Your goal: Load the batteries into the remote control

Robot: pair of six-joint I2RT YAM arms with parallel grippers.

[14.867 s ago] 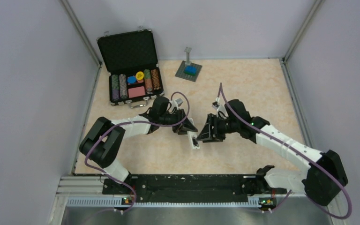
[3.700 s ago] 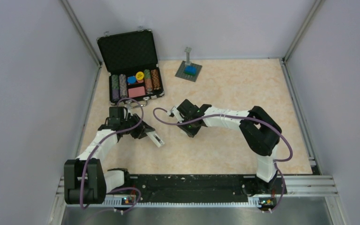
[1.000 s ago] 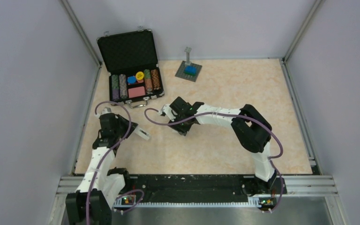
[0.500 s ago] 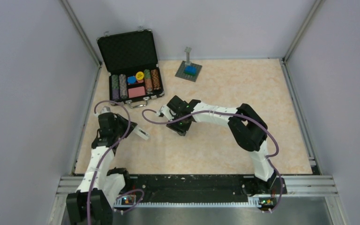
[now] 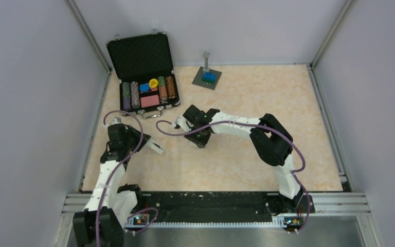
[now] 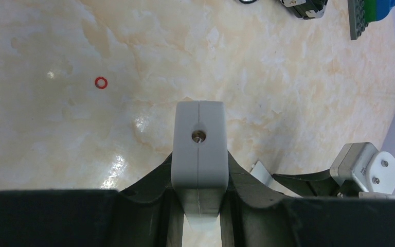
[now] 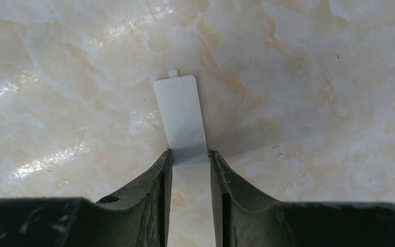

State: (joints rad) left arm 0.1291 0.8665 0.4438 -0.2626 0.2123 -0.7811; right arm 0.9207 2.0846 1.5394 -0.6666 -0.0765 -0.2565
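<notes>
Left gripper (image 6: 199,172) clenched on remote (image 6: 199,139), fingers (image 6: 157,180) pressing both long sides. Left wrist view shows the remote end-on, a small hole with a metal pin in the end face. In the top view the remote (image 5: 156,147) sticks out of the left gripper (image 5: 147,144) toward the right, on the left side of the desk (image 5: 247,103), in front of the open chip case (image 5: 144,72).

Right gripper (image 7: 190,157) clamped on the near end of the white cover (image 7: 180,113), one finger (image 7: 157,180) against each long edge. Cover lies flat on the desk, small tab on its far end. Top view: right arm reaches left across the desk, right gripper (image 5: 195,139) down near desk centre, well apart from the remote.

Small red ring (image 6: 101,82) on the desk beyond the remote. Grey brick plate (image 5: 207,77) with blue brick at the back edge, right of the case.
</notes>
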